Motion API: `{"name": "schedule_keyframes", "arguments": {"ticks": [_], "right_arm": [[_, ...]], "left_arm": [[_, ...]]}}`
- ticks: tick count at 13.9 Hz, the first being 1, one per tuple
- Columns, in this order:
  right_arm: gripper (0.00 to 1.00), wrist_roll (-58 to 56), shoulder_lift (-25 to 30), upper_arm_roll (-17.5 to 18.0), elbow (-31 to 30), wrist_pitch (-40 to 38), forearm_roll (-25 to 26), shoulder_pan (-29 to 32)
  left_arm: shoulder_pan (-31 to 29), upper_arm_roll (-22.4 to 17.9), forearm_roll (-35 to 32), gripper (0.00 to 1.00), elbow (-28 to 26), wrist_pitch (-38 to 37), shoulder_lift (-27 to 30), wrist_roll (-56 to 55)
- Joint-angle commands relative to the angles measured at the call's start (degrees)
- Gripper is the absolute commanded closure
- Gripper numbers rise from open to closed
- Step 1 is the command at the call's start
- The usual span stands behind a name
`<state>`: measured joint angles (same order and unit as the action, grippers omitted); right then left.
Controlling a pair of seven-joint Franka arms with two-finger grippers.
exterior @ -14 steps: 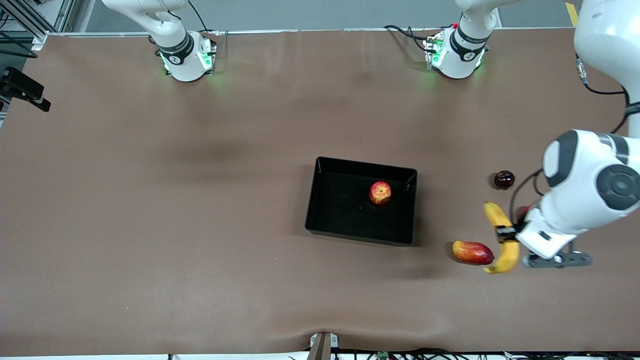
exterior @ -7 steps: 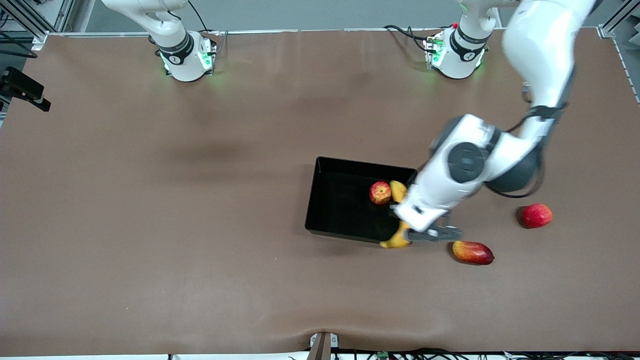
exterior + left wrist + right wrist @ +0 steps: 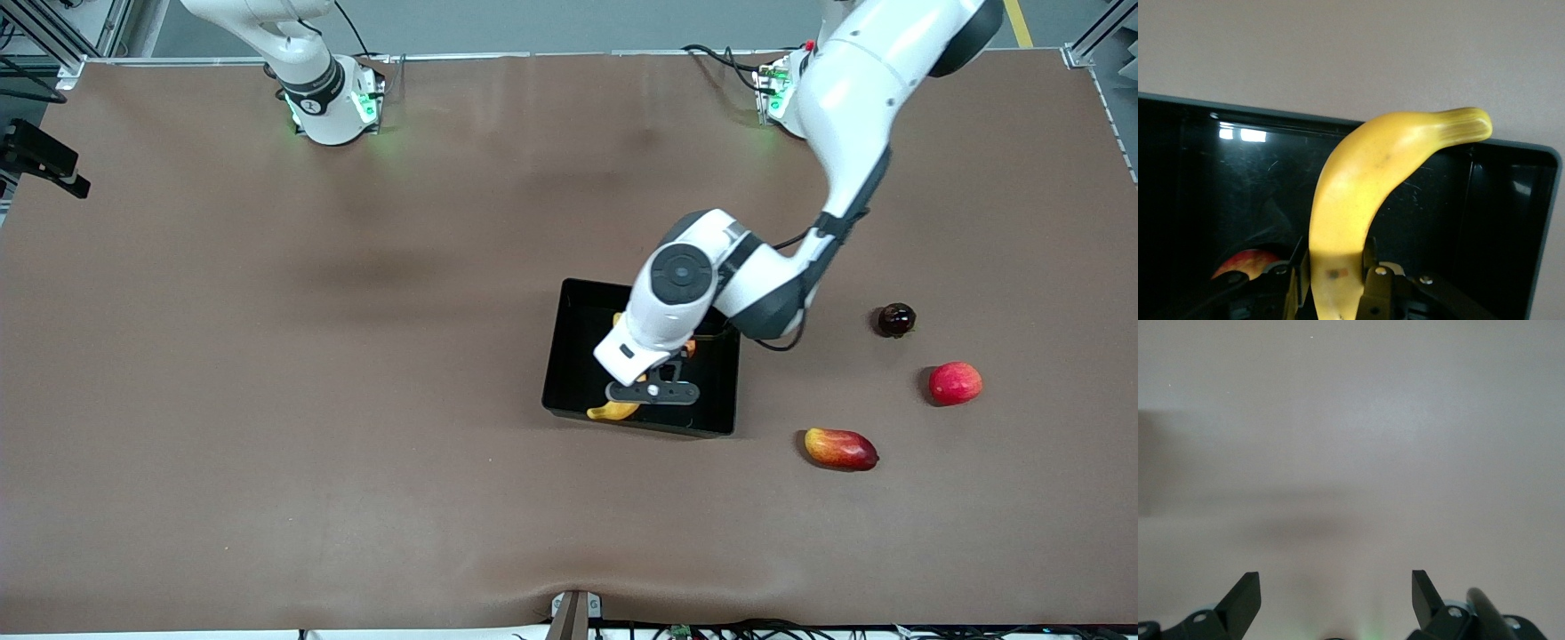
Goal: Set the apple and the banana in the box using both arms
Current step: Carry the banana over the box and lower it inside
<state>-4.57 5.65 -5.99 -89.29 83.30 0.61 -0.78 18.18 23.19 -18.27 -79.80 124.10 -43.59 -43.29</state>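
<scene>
My left gripper (image 3: 647, 391) hangs over the black box (image 3: 578, 364), shut on the middle of the yellow banana (image 3: 612, 411). In the left wrist view the banana (image 3: 1365, 180) stands up between the fingers (image 3: 1298, 263), and its tip reaches past the box's rim (image 3: 1338, 122). The streaked red apple (image 3: 1245, 262) lies in the box beside the gripper, mostly hidden under the arm in the front view. My right gripper (image 3: 1336, 587) is open over bare brown table, with nothing between its fingers.
Toward the left arm's end of the table lie an oblong red-and-yellow fruit (image 3: 840, 448), a plain red fruit (image 3: 956, 382) and a small dark fruit (image 3: 896, 319). The brown mat (image 3: 267, 400) covers the table.
My left arm has swung the banana from beside the oblong fruit to over the box. The right arm has not moved.
</scene>
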Motion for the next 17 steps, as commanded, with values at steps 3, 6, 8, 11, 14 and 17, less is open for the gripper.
{"name": "schedule_keyframes", "arguments": {"ticks": [3,6,8,11,14,17], "right_arm": [[0.0,-0.53,-0.29,0.72,0.7,-0.95,0.36,1.65],[0.0,-0.53,-0.29,0.72,0.7,-0.95,0.36,1.57],[0.0,-0.53,-0.29,0.72,0.7,-0.95,0.27,1.57],[0.0,-0.53,-0.29,0.72,0.7,-0.95,0.27,1.65],[0.0,-0.53,-0.29,0.72,0.7,-0.95,0.27,1.65],[0.0,-0.53,-0.29,0.72,0.7,-0.95,0.27,1.65]], "left_arm": [[5.1,-3.41,-0.98,1.0,1.66,3.69,-4.48,-2.77],[6.25,-4.55,-1.07,1.0,1.4,3.69,-5.72,-2.77],[6.34,-5.17,-1.16,0.69,1.31,3.69,-6.07,-2.77],[5.99,-6.4,-1.07,0.0,1.66,1.86,-3.97,-2.41],[5.12,-8.24,-0.98,0.0,3.68,-7.26,1.98,-1.72],[-2.59,-8.08,-0.36,0.0,3.6,-14.05,11.83,1.79]]}}
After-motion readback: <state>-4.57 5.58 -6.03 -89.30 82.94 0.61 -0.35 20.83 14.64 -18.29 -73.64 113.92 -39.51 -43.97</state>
